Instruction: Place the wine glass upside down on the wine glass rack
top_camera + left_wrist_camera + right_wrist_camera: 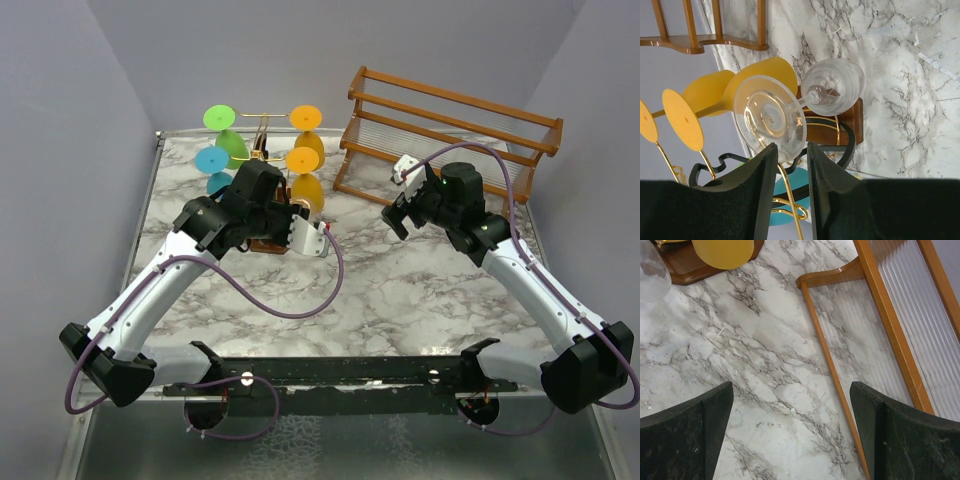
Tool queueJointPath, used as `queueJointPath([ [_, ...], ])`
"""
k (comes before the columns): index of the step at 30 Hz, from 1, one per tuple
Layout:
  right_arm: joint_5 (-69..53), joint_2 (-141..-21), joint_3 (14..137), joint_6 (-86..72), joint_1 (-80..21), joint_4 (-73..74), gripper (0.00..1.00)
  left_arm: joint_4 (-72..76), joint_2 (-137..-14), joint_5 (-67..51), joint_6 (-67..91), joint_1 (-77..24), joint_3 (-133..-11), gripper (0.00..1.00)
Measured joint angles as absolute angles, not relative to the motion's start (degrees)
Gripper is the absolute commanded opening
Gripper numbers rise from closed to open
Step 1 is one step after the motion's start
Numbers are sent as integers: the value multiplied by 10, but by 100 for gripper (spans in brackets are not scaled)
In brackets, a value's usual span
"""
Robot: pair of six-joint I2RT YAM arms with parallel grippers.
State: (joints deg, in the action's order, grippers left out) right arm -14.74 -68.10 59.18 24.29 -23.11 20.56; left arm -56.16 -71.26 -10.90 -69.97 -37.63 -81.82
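A clear wine glass (832,85) hangs upside down on the gold wire wine glass rack (785,185), bowl down over the rack's dark wooden base (852,117). Its round foot (767,115) is at the top, just ahead of my left gripper (790,150). The jaws stand a small way apart, with the gold wire and the foot's edge between them, and they grip nothing. In the top view the left gripper (272,205) is at the rack (262,135). My right gripper (400,212) is open and empty over bare marble (790,435).
Green (220,120), blue (212,160) and yellow (304,118) glasses hang on the same rack; the yellow ones (757,75) are right beside the clear glass. A larger brown slatted wooden rack (450,130) stands at the back right, close to my right gripper (890,315).
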Motion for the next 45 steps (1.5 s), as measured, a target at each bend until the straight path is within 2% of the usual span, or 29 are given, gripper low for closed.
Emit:
queueJointPath([
  [11, -147, -681, 592, 243, -231, 206, 100, -560, -696, -109, -645, -373, -819, 40],
  [20, -123, -681, 611, 231, -231, 223, 100, -471, -658, -46, -479, -337, -821, 46],
  [24, -92, -684, 631, 220, -231, 227, 100, -409, -645, -1, -413, -301, -820, 63],
  [28, -64, -692, 648, 209, -231, 227, 100, -340, -635, 51, -347, -253, -814, 98],
  [33, -34, -706, 669, 198, -231, 228, 100, -265, -632, 125, -258, -204, -799, 99],
  [45, 73, -703, 695, 143, -231, 220, 100, -189, -588, 160, -181, -160, -743, 99],
])
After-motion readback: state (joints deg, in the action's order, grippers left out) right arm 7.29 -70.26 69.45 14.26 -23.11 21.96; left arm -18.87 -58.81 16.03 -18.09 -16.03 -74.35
